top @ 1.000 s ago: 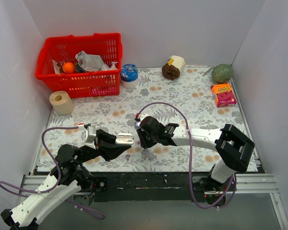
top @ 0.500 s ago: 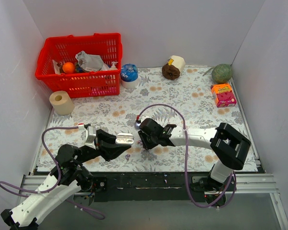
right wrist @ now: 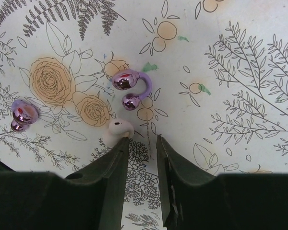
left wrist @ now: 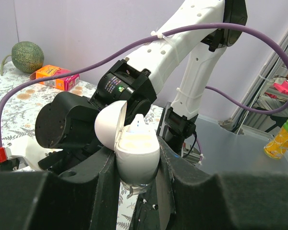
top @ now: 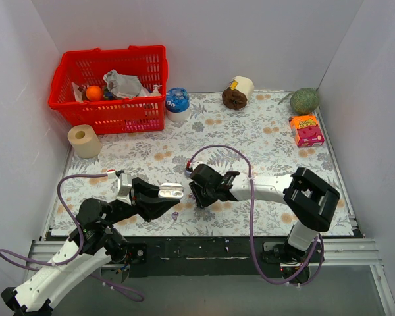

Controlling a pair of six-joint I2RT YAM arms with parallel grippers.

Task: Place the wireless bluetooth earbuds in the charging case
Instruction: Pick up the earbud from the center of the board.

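One earbud (right wrist: 116, 129) is lying just beside the narrowly parted right pincer (right wrist: 141, 143); left pincer (left wrist: 137, 168) is gripping the charging case (left wrist: 137, 148).

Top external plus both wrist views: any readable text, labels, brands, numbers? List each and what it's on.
No text can be read in any view.
orange-and-pink box: print on its top, too blurred to read.
blue-lidded tub: lid pattern, too small to read.
bottle: any print is too blurred to read.
charging case: no marking shows.
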